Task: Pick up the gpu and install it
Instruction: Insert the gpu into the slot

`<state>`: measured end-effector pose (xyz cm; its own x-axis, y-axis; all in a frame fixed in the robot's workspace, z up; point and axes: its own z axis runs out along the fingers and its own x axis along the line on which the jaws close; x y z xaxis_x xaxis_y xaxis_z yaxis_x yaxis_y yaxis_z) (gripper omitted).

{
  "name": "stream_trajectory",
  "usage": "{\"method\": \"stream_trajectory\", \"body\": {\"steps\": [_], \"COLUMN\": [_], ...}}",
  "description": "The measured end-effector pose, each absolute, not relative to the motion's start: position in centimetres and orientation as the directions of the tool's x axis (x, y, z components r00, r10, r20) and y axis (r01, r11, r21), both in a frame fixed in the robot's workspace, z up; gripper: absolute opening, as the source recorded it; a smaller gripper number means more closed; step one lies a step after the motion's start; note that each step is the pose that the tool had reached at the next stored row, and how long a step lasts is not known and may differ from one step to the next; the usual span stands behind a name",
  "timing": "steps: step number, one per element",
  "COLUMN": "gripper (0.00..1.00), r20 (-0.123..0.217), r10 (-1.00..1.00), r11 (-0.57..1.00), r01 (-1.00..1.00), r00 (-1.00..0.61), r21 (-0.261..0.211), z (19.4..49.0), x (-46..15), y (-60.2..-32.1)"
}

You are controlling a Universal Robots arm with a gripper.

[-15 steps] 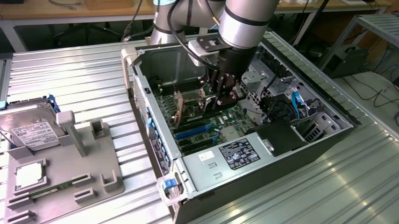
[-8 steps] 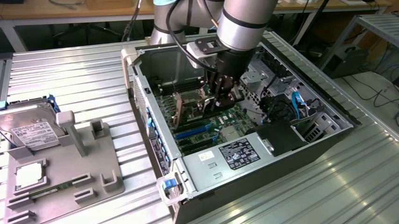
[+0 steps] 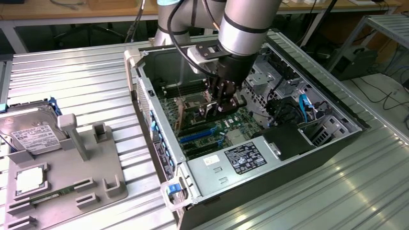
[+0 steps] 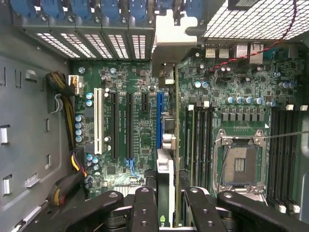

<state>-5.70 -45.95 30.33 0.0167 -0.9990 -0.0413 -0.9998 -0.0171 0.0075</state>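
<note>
By my reading this is the install step. The gripper (image 3: 223,103), closed narrowly on the gpu (image 4: 166,159), holds the card edge-on inside the open computer case (image 3: 148,91), at the centre of the exterior view, over the motherboard (image 4: 120,82). The card's silver bracket (image 4: 169,38) is near the rear openings, and 1 blue slot (image 4: 159,121) runs alongside. Seating it calls for the card's edge to be square with its slot. The gripper hides that edge, so I cannot tell if it touches.

My ribbed metal worktop (image 3: 70,81) catches pale light, a wooden desk (image 3: 76,13) runs behind it, and grey floor (image 3: 383,84) (black cables (image 3: 382,98) trailing) lies at the exterior view's right.
</note>
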Motion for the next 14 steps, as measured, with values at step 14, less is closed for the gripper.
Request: {"method": "stream_trajectory", "body": {"steps": [14], "gripper": [0.27], "r20": [-0.039], "r10": [-0.999], "r11": [0.001], "r01": [-1.000], "r00": [-0.001], "r21": [0.007], "z": [29.18], "x": [-5.98], "y": [-45.81]}}
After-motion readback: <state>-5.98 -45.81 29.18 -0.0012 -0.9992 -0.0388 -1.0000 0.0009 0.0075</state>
